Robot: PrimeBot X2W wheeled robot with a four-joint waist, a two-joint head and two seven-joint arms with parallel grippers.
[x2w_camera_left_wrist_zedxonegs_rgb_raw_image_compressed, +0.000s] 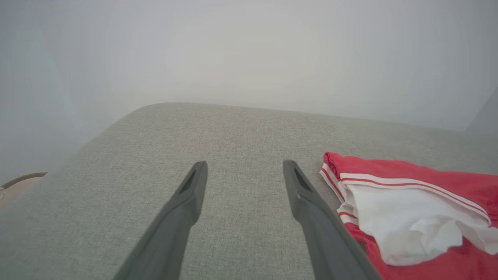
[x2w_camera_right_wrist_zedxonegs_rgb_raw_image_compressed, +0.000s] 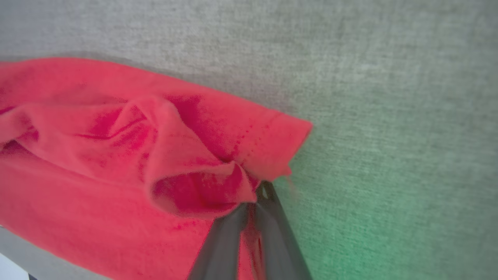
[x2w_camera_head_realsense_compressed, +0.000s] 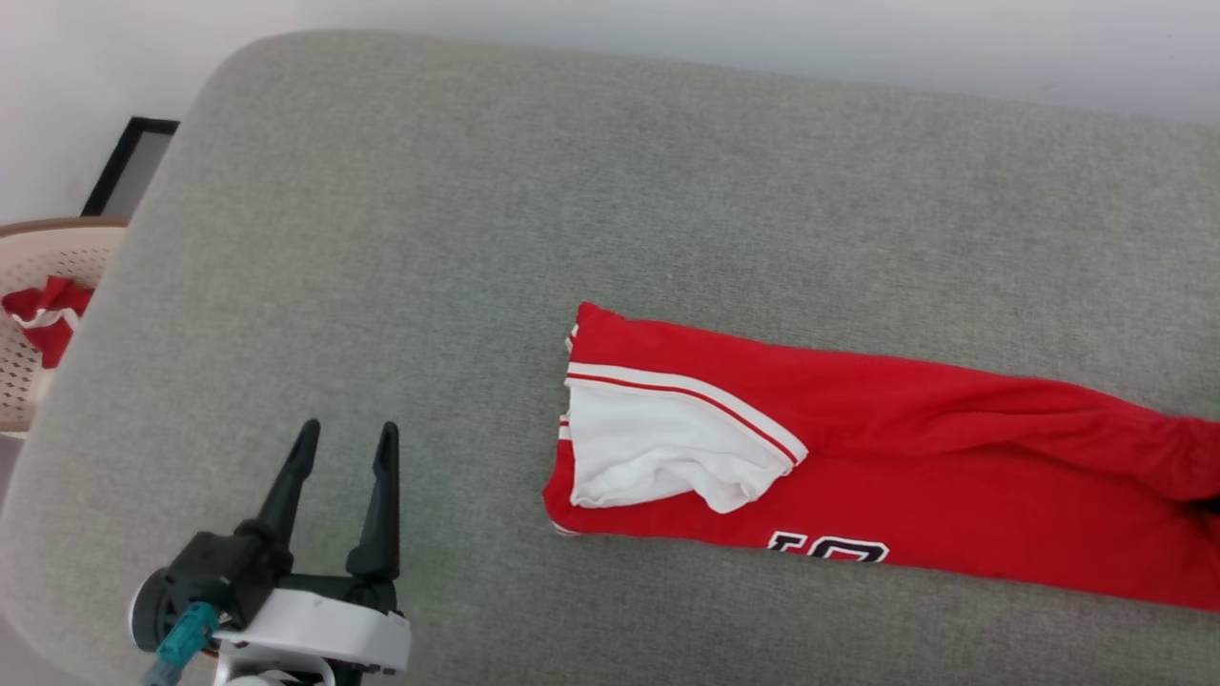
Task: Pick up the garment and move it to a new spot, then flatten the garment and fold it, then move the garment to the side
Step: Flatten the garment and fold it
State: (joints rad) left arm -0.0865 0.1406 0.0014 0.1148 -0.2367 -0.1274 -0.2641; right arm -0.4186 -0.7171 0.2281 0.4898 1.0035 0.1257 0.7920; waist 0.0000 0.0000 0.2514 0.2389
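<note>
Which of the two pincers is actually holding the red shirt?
The right pincer: it is shut on an edge of the red shirt. The left pincer stands open over the bare grey cushion.

We took it for a home, a living room or bedroom: a broad grey upholstered cushion stood against a plain pale wall, the garment lay on it, and a perforated laundry basket sat beside it.

Left pincer: fingers spread wide, pointing forward, holding nothing, set apart from the left end of the garment. Right pincer: fingers pressed together, pinching a red fold at the garment's hem.
</note>
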